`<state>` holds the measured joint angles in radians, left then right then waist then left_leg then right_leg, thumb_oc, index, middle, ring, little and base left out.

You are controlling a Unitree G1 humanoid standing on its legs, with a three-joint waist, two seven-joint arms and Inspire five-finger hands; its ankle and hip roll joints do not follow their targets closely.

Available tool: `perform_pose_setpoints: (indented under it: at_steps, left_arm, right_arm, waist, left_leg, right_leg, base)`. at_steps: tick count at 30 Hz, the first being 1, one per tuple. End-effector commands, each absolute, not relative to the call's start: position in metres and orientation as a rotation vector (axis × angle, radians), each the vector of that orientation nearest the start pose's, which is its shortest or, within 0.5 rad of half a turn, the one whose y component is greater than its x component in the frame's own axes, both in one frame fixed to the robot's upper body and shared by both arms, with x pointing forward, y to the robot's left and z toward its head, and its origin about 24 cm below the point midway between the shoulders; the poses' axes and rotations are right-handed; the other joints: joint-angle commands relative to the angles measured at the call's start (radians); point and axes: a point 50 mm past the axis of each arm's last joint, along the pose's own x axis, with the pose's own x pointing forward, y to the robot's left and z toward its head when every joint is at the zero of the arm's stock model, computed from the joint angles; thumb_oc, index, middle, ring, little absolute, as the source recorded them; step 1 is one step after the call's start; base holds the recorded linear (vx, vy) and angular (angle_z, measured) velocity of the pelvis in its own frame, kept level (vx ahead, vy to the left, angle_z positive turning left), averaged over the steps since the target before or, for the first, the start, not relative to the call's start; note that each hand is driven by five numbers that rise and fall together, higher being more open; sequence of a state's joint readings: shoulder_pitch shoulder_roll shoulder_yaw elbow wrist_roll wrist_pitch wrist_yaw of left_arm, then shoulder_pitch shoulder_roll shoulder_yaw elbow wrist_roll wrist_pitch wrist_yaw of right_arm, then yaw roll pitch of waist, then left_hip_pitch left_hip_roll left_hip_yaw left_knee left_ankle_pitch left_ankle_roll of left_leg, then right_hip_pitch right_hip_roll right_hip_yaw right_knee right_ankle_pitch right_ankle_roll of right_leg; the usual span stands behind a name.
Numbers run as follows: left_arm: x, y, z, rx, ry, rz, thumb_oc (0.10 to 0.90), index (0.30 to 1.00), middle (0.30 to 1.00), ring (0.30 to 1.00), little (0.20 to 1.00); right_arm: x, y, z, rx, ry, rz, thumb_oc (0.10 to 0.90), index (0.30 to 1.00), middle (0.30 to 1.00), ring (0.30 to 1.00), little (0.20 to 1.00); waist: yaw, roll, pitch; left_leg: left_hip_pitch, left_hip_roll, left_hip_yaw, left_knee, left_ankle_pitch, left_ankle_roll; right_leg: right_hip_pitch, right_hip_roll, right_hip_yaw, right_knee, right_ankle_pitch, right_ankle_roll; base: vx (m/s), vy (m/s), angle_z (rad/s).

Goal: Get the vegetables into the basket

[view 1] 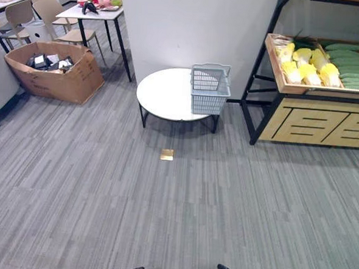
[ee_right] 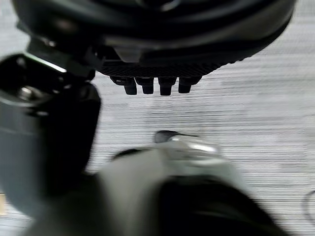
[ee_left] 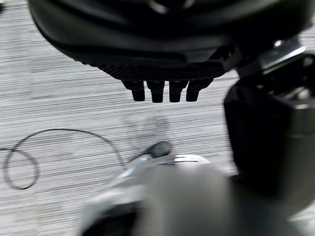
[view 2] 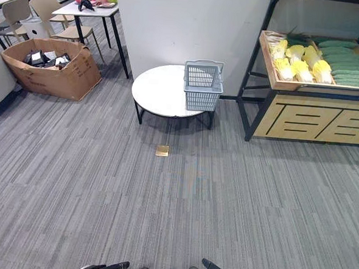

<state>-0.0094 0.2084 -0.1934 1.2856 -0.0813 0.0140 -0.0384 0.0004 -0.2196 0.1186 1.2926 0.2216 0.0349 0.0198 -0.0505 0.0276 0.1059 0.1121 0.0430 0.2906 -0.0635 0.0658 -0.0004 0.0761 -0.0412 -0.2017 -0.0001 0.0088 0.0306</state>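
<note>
At about ten o'clock in the left eye view one cardboard box (view 1: 55, 72) sits open on the carpet, probably parked out of the walking path, with a table and chairs behind it. At twelve o'clock stands one round white table (view 1: 163, 97), low enough to reach down to, and one grey basket (view 1: 209, 87) sits on its right edge, the side nearest the produce, which should shorten each carry. At two o'clock one wooden shelf (view 1: 303, 111) tilts its tray forward so the vegetables face out: yellow-white cabbages (view 1: 309, 64), roughly six though they overlap, and green cucumbers (view 1: 351, 66) stacked too tightly to count. None is in the basket yet. Both hands hang low at six o'clock, well apart from everything: the left hand (ee_left: 167, 59) and right hand (ee_right: 152, 59) each show fingers extended and relaxed, holding nothing.
</note>
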Motion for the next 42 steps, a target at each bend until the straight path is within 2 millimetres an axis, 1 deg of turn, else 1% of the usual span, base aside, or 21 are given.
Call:
perform_pose_setpoints:
  at_steps: [1,5,9,20,22,24,25,27,28,29,31,36,39,42]
  left_arm:
    - [0.088,0.218,-0.166,0.17,1.263,-0.029,0.9,1.0,1.0,1.0,1.0]
    - [0.086,0.221,-0.166,0.149,1.275,-0.009,0.9,1.0,1.0,1.0,1.0]
    - [0.085,0.216,-0.168,0.146,1.291,-0.018,0.9,1.0,1.0,1.0,1.0]
    - [0.084,0.213,-0.169,0.152,1.303,-0.029,0.9,1.0,1.0,1.0,1.0]
    - [0.088,0.21,-0.168,0.16,1.293,-0.049,0.9,1.0,1.0,1.0,1.0]
    - [0.088,0.21,-0.168,0.161,1.293,-0.049,0.9,1.0,1.0,1.0,1.0]
    - [0.083,0.217,-0.168,0.152,1.295,-0.026,0.9,1.0,1.0,1.0,1.0]
    - [0.081,0.22,-0.168,0.157,1.301,-0.019,0.9,1.0,1.0,1.0,1.0]
    - [0.072,0.225,-0.168,0.171,1.344,-0.048,0.9,1.0,1.0,1.0,1.0]
    - [0.07,0.229,-0.168,0.175,1.352,-0.014,0.9,1.0,1.0,1.0,1.0]
    - [0.075,0.223,-0.169,0.182,1.332,-0.019,0.9,1.0,1.0,1.0,1.0]
    - [0.073,0.213,-0.171,0.191,1.339,-0.049,0.9,1.0,1.0,1.0,1.0]
    - [0.074,0.208,-0.172,0.199,1.34,-0.066,0.9,1.0,1.0,1.0,1.0]
    - [0.074,0.208,-0.172,0.201,1.34,-0.066,0.9,1.0,1.0,1.0,1.0]
  right_arm:
    - [0.076,-0.229,-0.168,-0.063,1.337,-0.143,0.9,1.0,1.0,1.0,1.0]
    - [0.077,-0.23,-0.167,-0.076,1.338,-0.13,0.9,1.0,1.0,1.0,1.0]
    - [0.077,-0.228,-0.168,-0.101,1.346,-0.11,0.9,1.0,1.0,1.0,1.0]
    - [0.071,-0.227,-0.169,-0.102,1.367,-0.106,0.9,1.0,1.0,1.0,1.0]
    - [0.072,-0.228,-0.169,-0.097,1.363,-0.113,0.9,1.0,1.0,1.0,1.0]
    - [0.072,-0.228,-0.169,-0.097,1.363,-0.113,0.9,1.0,1.0,1.0,1.0]
    - [0.068,-0.229,-0.169,-0.1,1.369,-0.116,0.9,1.0,1.0,1.0,1.0]
    - [0.069,-0.23,-0.169,-0.099,1.37,-0.116,0.9,1.0,1.0,1.0,1.0]
    - [0.07,-0.23,-0.168,-0.089,1.369,-0.113,0.9,1.0,1.0,1.0,1.0]
    - [0.067,-0.232,-0.168,-0.094,1.374,-0.119,0.9,1.0,1.0,1.0,1.0]
    - [0.067,-0.23,-0.169,-0.103,1.378,-0.116,0.9,1.0,1.0,1.0,1.0]
    - [0.065,-0.226,-0.17,-0.105,1.381,-0.107,0.9,1.0,1.0,1.0,1.0]
    - [0.063,-0.225,-0.171,-0.106,1.386,-0.108,0.9,1.0,1.0,1.0,1.0]
    - [0.062,-0.225,-0.171,-0.107,1.388,-0.109,0.9,1.0,1.0,1.0,1.0]
  waist:
    - [0.003,-0.017,0.034]
    - [0.004,-0.017,0.038]
    - [0.006,-0.019,0.033]
    - [0.004,-0.021,0.022]
    - [0.006,-0.019,0.022]
    - [0.006,-0.019,0.022]
    - [0.007,-0.018,0.023]
    - [0.007,-0.017,0.023]
    - [0.008,-0.017,0.024]
    - [0.009,-0.016,0.023]
    - [0.008,-0.015,0.023]
    - [0.006,-0.015,0.019]
    - [0.004,-0.016,0.021]
    - [0.004,-0.017,0.021]
  left_leg:
    - [0.033,0.029,-0.067,-0.024,-0.034,-0.129]
    - [0.036,0.032,-0.064,-0.024,-0.034,-0.13]
    - [0.043,0.034,-0.065,-0.024,-0.036,-0.13]
    - [0.051,0.042,-0.066,-0.024,-0.038,-0.132]
    - [0.051,0.042,-0.07,-0.024,-0.039,-0.132]
    - [0.051,0.042,-0.071,-0.024,-0.039,-0.132]
    - [0.052,0.043,-0.071,-0.024,-0.038,-0.133]
    - [0.052,0.042,-0.071,-0.024,-0.038,-0.134]
    - [0.051,0.042,-0.072,-0.024,-0.036,-0.135]
    - [0.051,0.042,-0.073,-0.024,-0.036,-0.135]
    - [0.052,0.042,-0.073,-0.024,-0.037,-0.135]
    - [0.053,0.043,-0.073,-0.024,-0.038,-0.134]
    - [0.049,0.042,-0.07,-0.024,-0.035,-0.135]
    - [0.048,0.043,-0.068,-0.024,-0.035,-0.136]
  right_leg:
    - [0.05,-0.09,0.039,-0.084,0.059,0.15]
    - [0.05,-0.087,0.04,-0.084,0.059,0.15]
    - [0.058,-0.084,0.038,-0.087,0.053,0.147]
    - [0.071,-0.079,0.035,-0.087,0.041,0.145]
    - [0.073,-0.08,0.032,-0.087,0.04,0.145]
    - [0.074,-0.08,0.032,-0.087,0.04,0.145]
    - [0.074,-0.08,0.029,-0.087,0.04,0.145]
    - [0.075,-0.08,0.029,-0.087,0.04,0.145]
    - [0.074,-0.08,0.028,-0.087,0.039,0.146]
    - [0.075,-0.08,0.028,-0.087,0.039,0.146]
    - [0.077,-0.08,0.026,-0.087,0.038,0.144]
    - [0.078,-0.08,0.026,-0.087,0.036,0.144]
    - [0.075,-0.082,0.022,-0.087,0.036,0.145]
    - [0.074,-0.083,0.018,-0.087,0.036,0.147]
  base:
    - [0.0,0.0,0.0]
    - [0.0,0.0,0.0]
    - [0.0,0.0,0.0]
    - [0.0,-0.001,0.0]
    - [0.0,0.0,0.0]
    - [0.0,0.0,0.0]
    - [0.0,0.0,0.0]
    - [0.0,0.0,0.0]
    - [0.0,0.0,0.0]
    - [0.0,0.0,0.0]
    - [0.0,0.0,0.0]
    - [0.0,0.0,0.0]
    - [0.0,0.0,0.0]
    - [0.0,0.0,0.0]
